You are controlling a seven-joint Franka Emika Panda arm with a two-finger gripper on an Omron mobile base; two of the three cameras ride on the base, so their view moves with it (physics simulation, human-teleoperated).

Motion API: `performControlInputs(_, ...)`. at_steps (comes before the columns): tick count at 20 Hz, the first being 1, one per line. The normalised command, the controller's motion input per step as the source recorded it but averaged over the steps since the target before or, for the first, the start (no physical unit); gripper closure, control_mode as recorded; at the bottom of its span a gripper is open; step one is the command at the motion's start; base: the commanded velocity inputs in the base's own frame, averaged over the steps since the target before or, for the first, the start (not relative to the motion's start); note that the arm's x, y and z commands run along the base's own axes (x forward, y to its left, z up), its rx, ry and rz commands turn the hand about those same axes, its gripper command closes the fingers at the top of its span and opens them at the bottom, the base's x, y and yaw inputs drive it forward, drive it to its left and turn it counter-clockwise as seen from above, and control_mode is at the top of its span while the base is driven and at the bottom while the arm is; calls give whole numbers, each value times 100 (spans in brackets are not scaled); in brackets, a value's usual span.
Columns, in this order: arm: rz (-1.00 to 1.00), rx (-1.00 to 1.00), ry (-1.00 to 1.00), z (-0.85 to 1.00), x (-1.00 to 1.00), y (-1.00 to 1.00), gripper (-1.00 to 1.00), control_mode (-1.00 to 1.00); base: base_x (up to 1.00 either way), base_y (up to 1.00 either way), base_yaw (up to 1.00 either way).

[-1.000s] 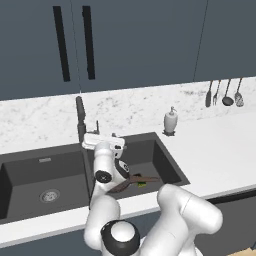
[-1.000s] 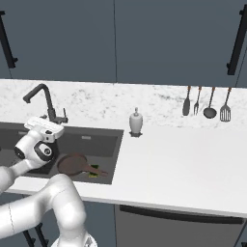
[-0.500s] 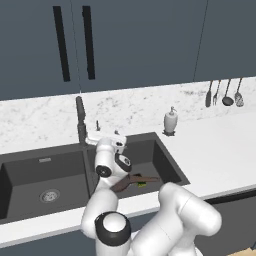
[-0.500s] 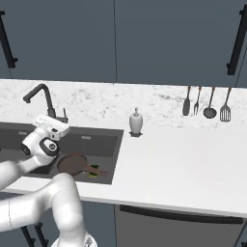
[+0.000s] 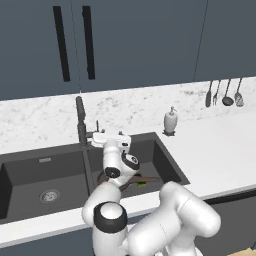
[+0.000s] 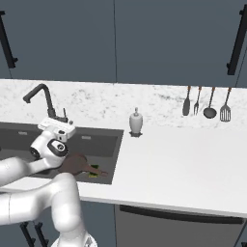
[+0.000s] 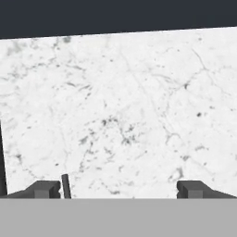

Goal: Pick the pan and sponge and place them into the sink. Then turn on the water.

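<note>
The pan lies down in the right basin of the sink, close to the near wall, with its thin handle pointing right. The sponge lies just beside that handle, on the basin floor. So both things are already in the sink, and I judge that only the water is left to do.

A bit farther back, the gripper is up above the basin, near the foot of the faucet. In the hand view its 2 fingertips stand wide apart with nothing between them, so it is open and empty. It looks straight at the white speckled wall behind the sink. A thin dark stick (maybe the lever, I cannot tell) pokes up right by the left fingertip.

No water runs from the faucet.

What could go wrong? The lever is small and thin. If the hand goes in a little off, the fingers may slide past it and bump the wall or the faucet's tall neck. A push the wrong way would leave the water off.

Farthest back, the soap bottle stands well to the right, out of the way.
</note>
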Motion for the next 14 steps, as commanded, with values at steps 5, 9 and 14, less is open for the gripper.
performControlInputs(5, 15, -15, 0, 0, 24, 0, -100, -100, 0, 0, 0)
performControlInputs(9, 18, -15, 0, -3, 19, 0, -100, -100, 0, 0, 0)
performControlInputs(14, 19, -15, 0, -4, 20, 0, -100, -100, 0, 0, 0)
